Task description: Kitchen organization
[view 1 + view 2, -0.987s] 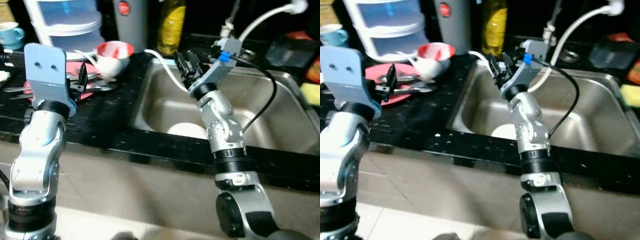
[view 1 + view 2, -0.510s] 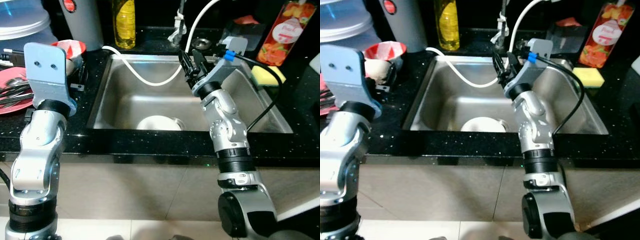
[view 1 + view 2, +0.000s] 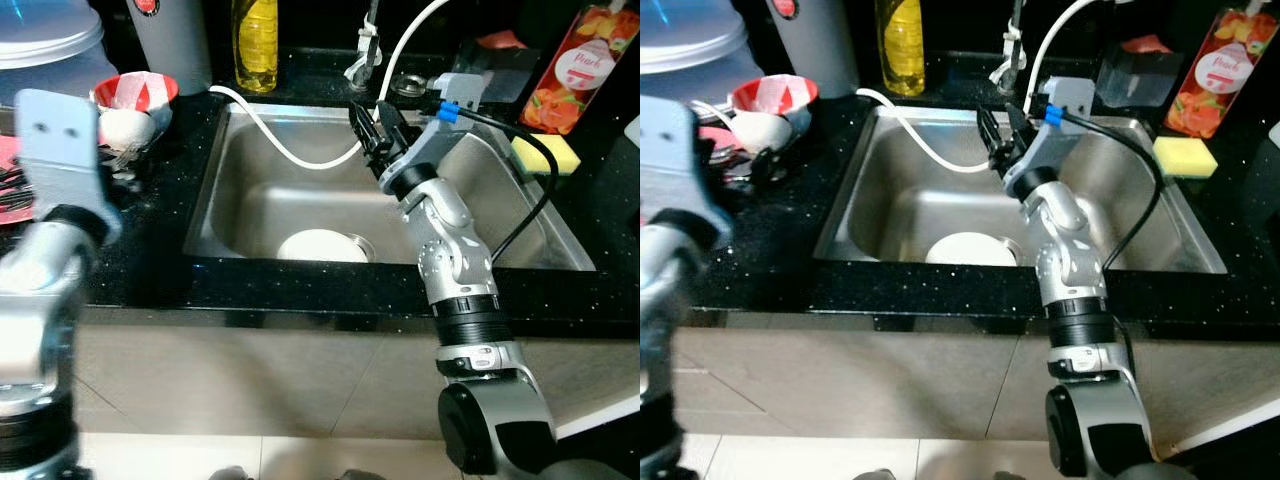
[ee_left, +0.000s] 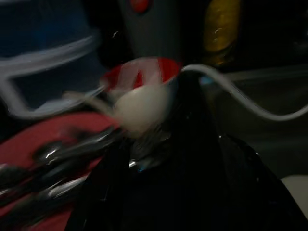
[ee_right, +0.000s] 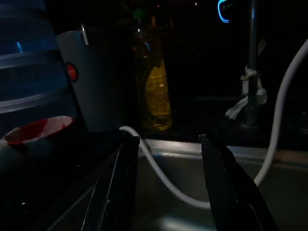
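Right jaws (image 3: 372, 122) spread above sink (image 3: 250, 190), white hose (image 3: 290, 150) alongside.

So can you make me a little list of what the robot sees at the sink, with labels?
sink: steel basin set in a black counter
in sink: white round dish, upside down; white hose looping in
right gripper: open, raised over the basin, holding nothing
left of sink: red-and-white bowl
behind sink: yellow bottle
right of sink: yellow sponge

Right pincer (image 3: 372, 122) raised forward, fingers parted, left arm bent, blurred
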Controlling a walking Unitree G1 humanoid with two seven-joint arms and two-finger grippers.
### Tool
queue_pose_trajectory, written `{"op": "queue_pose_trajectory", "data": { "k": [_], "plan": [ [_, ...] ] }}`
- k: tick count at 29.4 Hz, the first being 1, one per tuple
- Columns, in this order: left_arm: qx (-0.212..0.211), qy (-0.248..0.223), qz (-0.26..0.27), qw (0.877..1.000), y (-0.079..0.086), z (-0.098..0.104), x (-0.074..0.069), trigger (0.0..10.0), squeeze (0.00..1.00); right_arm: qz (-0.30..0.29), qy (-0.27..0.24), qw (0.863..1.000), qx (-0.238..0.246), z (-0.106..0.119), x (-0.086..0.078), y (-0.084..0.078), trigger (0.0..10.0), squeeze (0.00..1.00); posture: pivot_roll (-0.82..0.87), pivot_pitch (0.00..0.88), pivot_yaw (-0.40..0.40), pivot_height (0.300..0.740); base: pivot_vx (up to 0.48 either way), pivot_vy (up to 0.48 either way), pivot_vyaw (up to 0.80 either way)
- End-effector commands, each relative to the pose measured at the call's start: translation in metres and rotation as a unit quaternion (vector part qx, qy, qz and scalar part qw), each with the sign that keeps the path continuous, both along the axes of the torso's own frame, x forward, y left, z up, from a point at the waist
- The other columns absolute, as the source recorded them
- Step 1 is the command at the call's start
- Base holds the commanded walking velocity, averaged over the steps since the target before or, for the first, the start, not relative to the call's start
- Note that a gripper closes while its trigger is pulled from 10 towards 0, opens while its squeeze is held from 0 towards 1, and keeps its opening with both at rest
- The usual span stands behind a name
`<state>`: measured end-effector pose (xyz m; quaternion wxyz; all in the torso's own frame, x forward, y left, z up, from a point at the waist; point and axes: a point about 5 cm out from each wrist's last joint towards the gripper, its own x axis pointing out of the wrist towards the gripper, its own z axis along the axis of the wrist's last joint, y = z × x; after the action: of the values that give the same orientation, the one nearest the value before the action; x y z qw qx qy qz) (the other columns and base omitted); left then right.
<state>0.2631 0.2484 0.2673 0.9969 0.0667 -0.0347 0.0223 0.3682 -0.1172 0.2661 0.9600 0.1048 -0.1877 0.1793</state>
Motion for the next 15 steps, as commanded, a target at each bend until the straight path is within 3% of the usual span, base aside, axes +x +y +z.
{"op": "queue_pose_trajectory", "data": {
  "k": [1, 3, 5, 6, 7, 8, 9, 12, 15],
  "plan": [
    [-0.019, 0.021, 0.049, 0.998, 0.029, -0.004, -0.005, 10.0, 0.00, -0.009, -0.039, 0.999, 0.004, 0.021, -0.003, -0.004, 10.0, 0.00, 0.19, 0.033, -0.025, 0.740, 0.000, 0.000, 0.00],
    [-0.028, 0.029, 0.066, 0.997, 0.038, -0.007, -0.006, 10.0, 0.00, -0.010, -0.043, 0.999, 0.008, 0.023, -0.003, -0.005, 10.0, 0.00, 0.19, 0.033, -0.025, 0.740, 0.000, 0.000, 0.00],
    [0.122, 0.091, 0.097, 0.984, 0.052, -0.023, -0.007, 10.0, 0.00, -0.005, -0.046, 0.999, 0.011, 0.025, -0.003, -0.001, 10.0, 0.00, 0.19, 0.027, -0.031, 0.740, 0.000, 0.000, 0.00],
    [0.122, 0.091, 0.097, 0.984, 0.052, -0.023, -0.007, 10.0, 0.00, -0.005, -0.046, 0.999, 0.011, 0.025, -0.003, -0.001, 10.0, 0.00, 0.19, 0.027, -0.031, 0.740, 0.000, 0.000, 0.00],
    [0.255, 0.131, 0.096, 0.953, 0.057, -0.032, -0.006, 10.0, 0.00, 0.000, -0.045, 0.999, 0.010, 0.023, -0.004, 0.002, 10.0, 0.00, 0.19, 0.027, -0.031, 0.740, 0.000, 0.000, 0.00],
    [0.282, 0.145, 0.091, 0.944, 0.060, -0.035, -0.007, 10.0, 0.00, 0.002, -0.045, 0.999, 0.009, 0.023, -0.004, 0.003, 10.0, 0.00, 0.19, 0.021, -0.028, 0.740, 0.000, 0.000, 0.00],
    [0.287, 0.152, 0.088, 0.942, 0.062, -0.036, -0.007, 10.0, 0.00, 0.003, -0.045, 0.999, 0.008, 0.022, -0.004, 0.004, 10.0, 0.00, 0.19, 0.021, -0.028, 0.740, 0.000, 0.000, 0.00],
    [0.240, 0.148, 0.076, 0.956, 0.063, -0.032, -0.008, 10.0, 0.00, 0.003, -0.046, 0.999, 0.008, 0.022, -0.004, 0.004, 10.0, 0.00, 0.18, 0.018, -0.024, 0.740, 0.000, 0.000, 0.00],
    [0.255, 0.157, 0.086, 0.950, 0.074, -0.028, -0.013, 10.0, 0.00, 0.002, -0.048, 0.999, 0.007, 0.023, -0.005, 0.003, 10.0, 0.00, 0.18, 0.016, -0.023, 0.740, 0.000, 0.000, 0.00]
  ]
}}
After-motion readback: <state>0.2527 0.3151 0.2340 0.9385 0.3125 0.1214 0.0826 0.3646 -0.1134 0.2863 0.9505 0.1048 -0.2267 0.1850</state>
